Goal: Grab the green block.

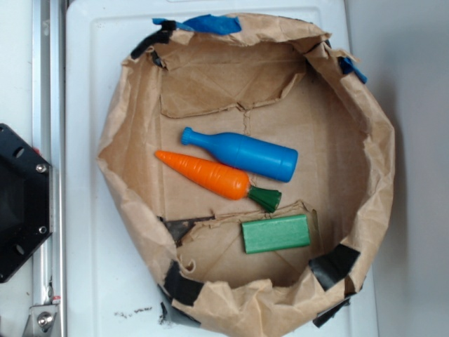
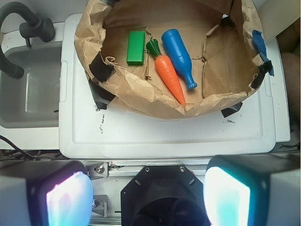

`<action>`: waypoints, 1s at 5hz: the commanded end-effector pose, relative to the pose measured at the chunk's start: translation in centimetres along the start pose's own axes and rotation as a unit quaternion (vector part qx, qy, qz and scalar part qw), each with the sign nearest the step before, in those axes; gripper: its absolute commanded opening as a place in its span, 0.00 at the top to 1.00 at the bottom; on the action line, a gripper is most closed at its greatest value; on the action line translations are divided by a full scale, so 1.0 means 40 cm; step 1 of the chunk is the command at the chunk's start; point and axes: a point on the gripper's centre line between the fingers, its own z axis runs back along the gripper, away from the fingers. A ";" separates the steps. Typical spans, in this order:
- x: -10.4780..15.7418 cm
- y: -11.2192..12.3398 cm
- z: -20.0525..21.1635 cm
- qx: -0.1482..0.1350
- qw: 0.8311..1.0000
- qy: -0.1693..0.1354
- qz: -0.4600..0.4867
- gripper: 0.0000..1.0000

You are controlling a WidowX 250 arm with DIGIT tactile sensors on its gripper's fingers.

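green block (image 1: 276, 234) lies unlabelled beside the carrot (image 1: 210, 175).

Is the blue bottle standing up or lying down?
Lying down. The blue bottle rests on its side on the floor of the paper bag, neck pointing away from the green block, right beside the carrot.
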 end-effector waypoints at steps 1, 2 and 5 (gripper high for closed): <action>0.000 0.000 0.000 0.000 1.000 0.000 0.000 0.00; 0.117 -0.010 -0.072 -0.007 1.000 -0.013 0.011 0.00; 0.322 0.029 -0.220 -0.014 1.000 -0.028 -0.001 0.00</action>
